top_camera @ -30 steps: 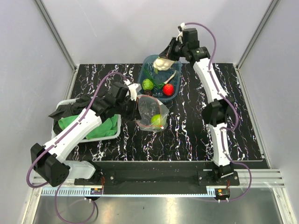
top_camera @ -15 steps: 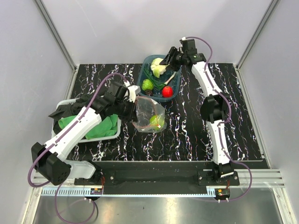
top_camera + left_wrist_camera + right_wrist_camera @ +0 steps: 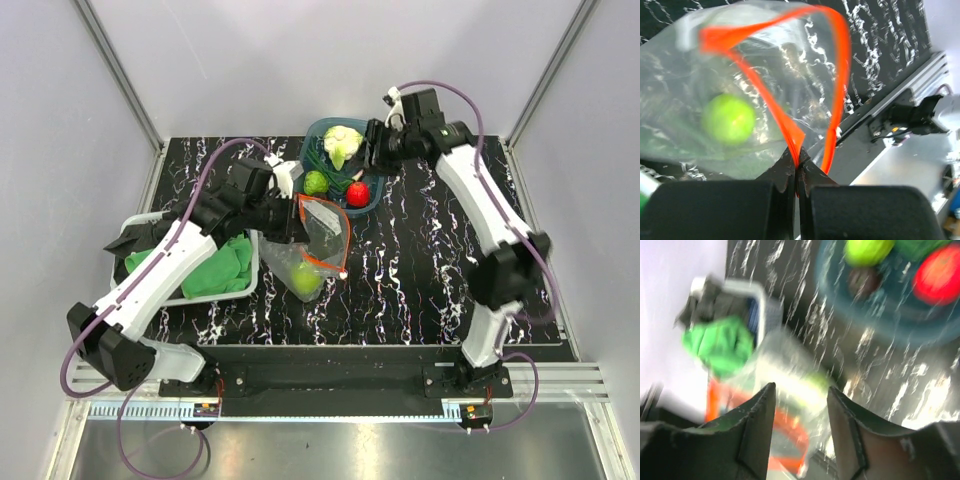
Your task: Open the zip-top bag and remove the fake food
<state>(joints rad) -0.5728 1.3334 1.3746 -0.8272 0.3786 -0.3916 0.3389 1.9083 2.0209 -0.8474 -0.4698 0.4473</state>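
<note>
My left gripper (image 3: 297, 213) (image 3: 798, 161) is shut on one lip of the orange-red zip strip (image 3: 771, 95) of the zip-top bag (image 3: 312, 250). The bag hangs with its mouth open. A green apple (image 3: 305, 280) (image 3: 729, 120) lies inside it. The rest of the fake food sits in the teal tub (image 3: 378, 185): a cauliflower (image 3: 342, 141), a green ridged piece (image 3: 316, 181) (image 3: 867, 250), a red piece (image 3: 358, 193) (image 3: 940, 267) and a small dark piece (image 3: 863, 281). My right gripper (image 3: 374, 150) (image 3: 800, 390) hangs open and empty at the tub's right rim.
A white bin (image 3: 138, 222) with a green cloth (image 3: 215, 270) (image 3: 720, 342) and dark items stands at the left, under my left arm. The black marbled table (image 3: 430, 270) ends at a metal rail in front. Grey walls enclose the back and sides.
The right gripper opened and left the cauliflower in the tub, then moved toward the front. The left gripper lifted the bag a little, and the apple slid lower.
</note>
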